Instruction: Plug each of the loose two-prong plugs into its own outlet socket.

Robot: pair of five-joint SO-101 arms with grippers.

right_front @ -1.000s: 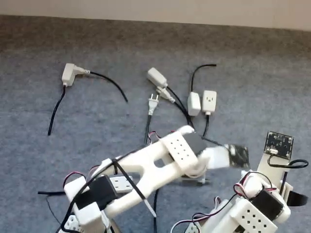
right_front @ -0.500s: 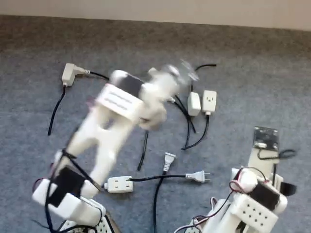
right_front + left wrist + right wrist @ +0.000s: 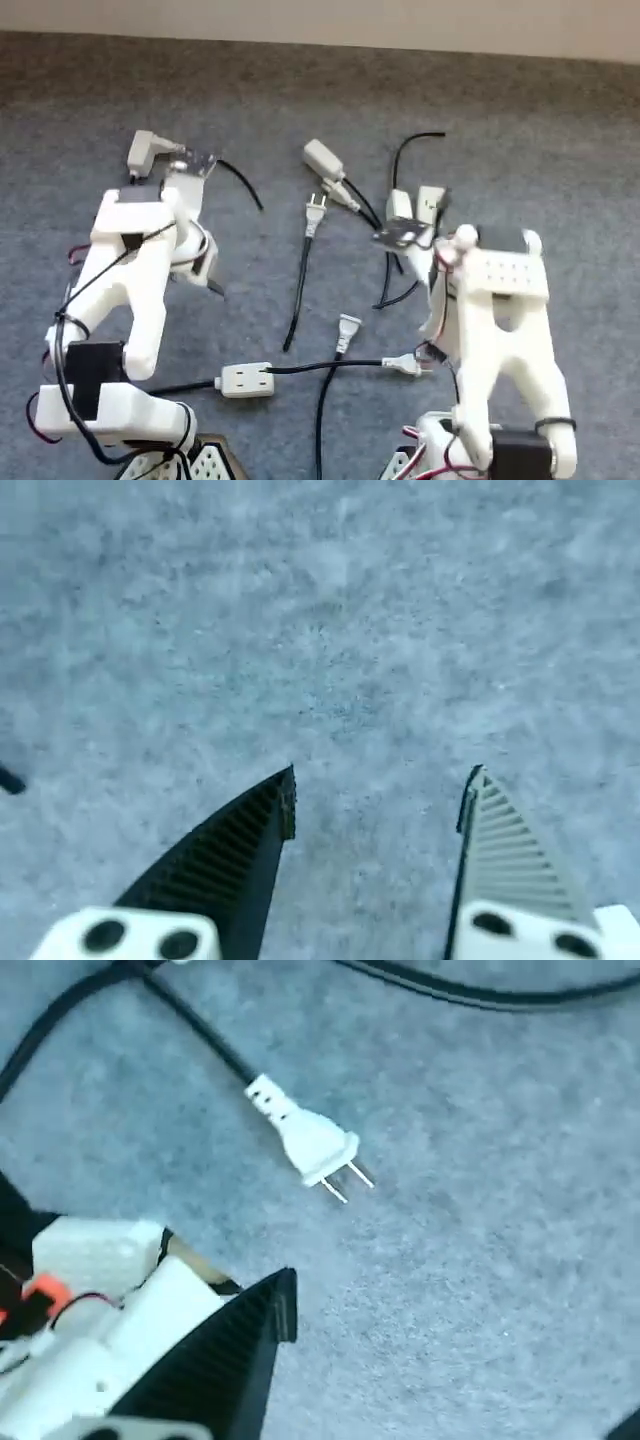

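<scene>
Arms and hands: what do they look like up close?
The left arm and right arm are white plastic shells with black motors and red-black wiring. The left hand has pointed ribbed fingers, one black, one white.

Grey carpet covers the table: a matt, fuzzy, short-piled cloth. A plug lying on it has a smooth white plastic body with a faint sheen and two bright metal prongs. Its cable looks like matt black rubber. The left arm and right arm are matt white plastic. The left gripper has ribbed plastic fingers.
</scene>
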